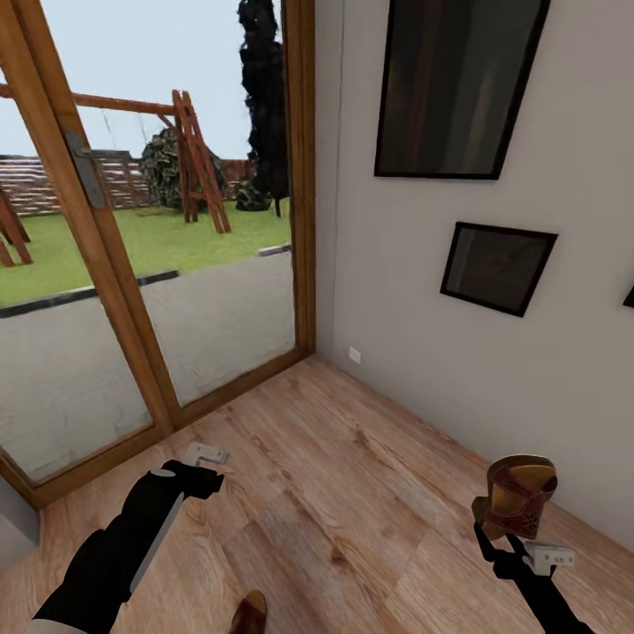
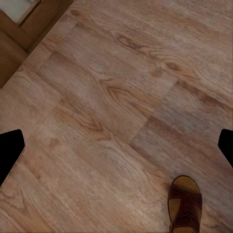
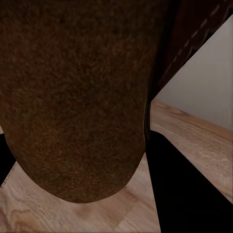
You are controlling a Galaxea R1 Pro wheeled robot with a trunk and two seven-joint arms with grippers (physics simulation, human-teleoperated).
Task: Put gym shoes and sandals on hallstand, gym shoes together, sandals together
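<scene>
A: Where are the sandals?

B: One sandal (image 1: 515, 495) is held up by the right hand (image 1: 511, 539), pinched near its lower end, close to the wall (image 1: 493, 352). The right wrist view looks along its dark brown sole (image 3: 73, 97). The other sandal (image 2: 185, 203) lies flat on the floor (image 1: 352, 493), near the robot, below the left hand (image 1: 207, 475).

A: And that left hand?

B: It hovers over the floor with its fingers (image 2: 9, 150) spread wide and nothing between them.

A: How would a sandal handle?

B: Probably light, with a stiff sole and a softer strap; gripping the sole edge seems surest. How firm the present grip is cannot be judged, since the sole blocks the view.

A: Any container?

B: A glass door (image 1: 150, 264) and dark pictures (image 1: 458, 84) show.
</scene>
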